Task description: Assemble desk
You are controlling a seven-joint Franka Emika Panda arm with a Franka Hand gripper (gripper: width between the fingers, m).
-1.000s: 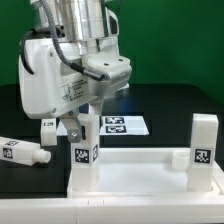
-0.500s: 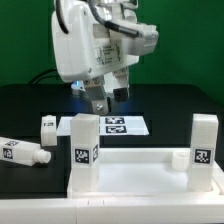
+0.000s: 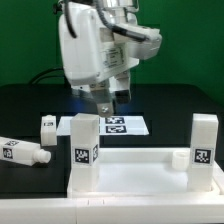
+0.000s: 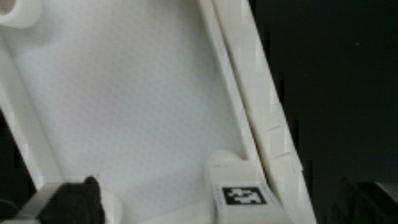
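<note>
Smooth plastic tabletop; matt table

Both views are soft and blurry, with bright light washing out the white tabletop against the dark table.

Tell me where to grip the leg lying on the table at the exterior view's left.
Grip the lying leg near mid-length, across its long side faces, coming from above: it lies flat on the black table, and its square section likely offers parallel faces.

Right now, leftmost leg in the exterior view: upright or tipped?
Tipped. The leg lies lengthwise on the table, tag facing the camera.
</note>
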